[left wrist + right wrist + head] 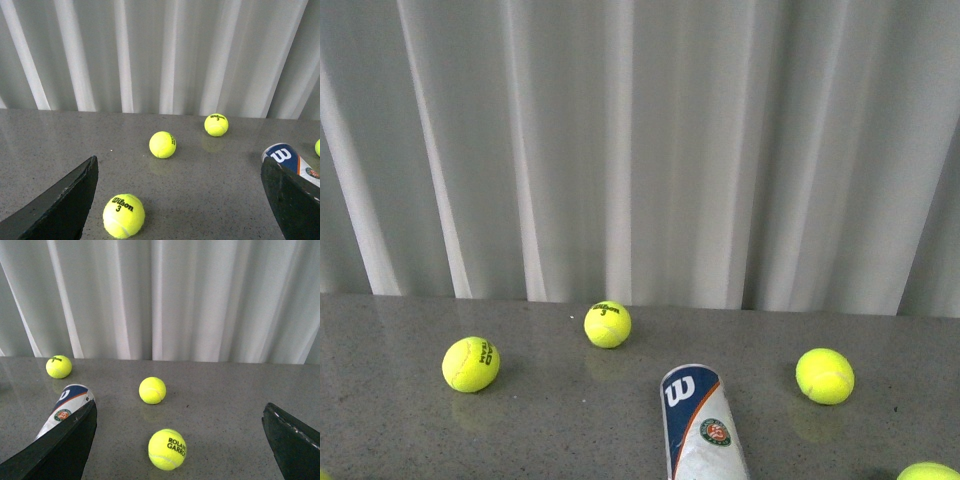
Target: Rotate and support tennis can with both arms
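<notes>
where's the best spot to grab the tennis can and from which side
The tennis can lies on its side on the table, its end pointing away from the robot. Probably best to grip the round label-covered body across its width, the left gripper coming from its left and the right gripper from its right; both are open, and the can sits between them.

Views face curtain [640, 150] — seemingly sharing tennis can [698, 420]

Grey speckled table [400, 420] across the lower frame, white pleated curtain [640, 150] above.
Yellow-green, well apart: left tennis ball [471, 364] at lower left, centre tennis ball [608, 324] just left of middle, right tennis ball [825, 376] at lower right, cut-off ball [928, 472] in bottom right corner.
</notes>
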Controlling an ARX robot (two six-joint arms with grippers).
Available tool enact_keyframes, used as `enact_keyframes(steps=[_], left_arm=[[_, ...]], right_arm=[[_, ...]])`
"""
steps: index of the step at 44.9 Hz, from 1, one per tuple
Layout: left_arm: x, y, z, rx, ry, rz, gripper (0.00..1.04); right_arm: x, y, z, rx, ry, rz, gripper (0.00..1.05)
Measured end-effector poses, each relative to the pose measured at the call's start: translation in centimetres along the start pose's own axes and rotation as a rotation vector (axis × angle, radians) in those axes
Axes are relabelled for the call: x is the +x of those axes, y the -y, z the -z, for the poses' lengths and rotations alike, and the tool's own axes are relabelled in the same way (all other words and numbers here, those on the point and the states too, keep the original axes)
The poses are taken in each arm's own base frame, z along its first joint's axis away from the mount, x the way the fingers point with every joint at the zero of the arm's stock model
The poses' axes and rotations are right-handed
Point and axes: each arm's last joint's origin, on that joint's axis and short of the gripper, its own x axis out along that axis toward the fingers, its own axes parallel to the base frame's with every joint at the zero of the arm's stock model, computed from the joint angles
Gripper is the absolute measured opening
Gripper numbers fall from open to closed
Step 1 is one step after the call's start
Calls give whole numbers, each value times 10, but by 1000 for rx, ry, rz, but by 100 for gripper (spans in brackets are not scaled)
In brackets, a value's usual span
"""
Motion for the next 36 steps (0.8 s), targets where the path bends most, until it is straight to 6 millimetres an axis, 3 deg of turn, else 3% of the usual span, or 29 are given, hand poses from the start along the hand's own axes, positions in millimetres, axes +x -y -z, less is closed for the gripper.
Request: enact_keyframes(steps=[27,31,36], left_arm=[[0,0,0,0,0,0,98],[0,0,0,0,0,1,98],[0,0,0,0,0,0,98]], right_arm=[[0,0,0,3,-8,-7,98],[3,0,-2,87,-291,-122,98],[29,-2,-14,126,-458,-179,98]])
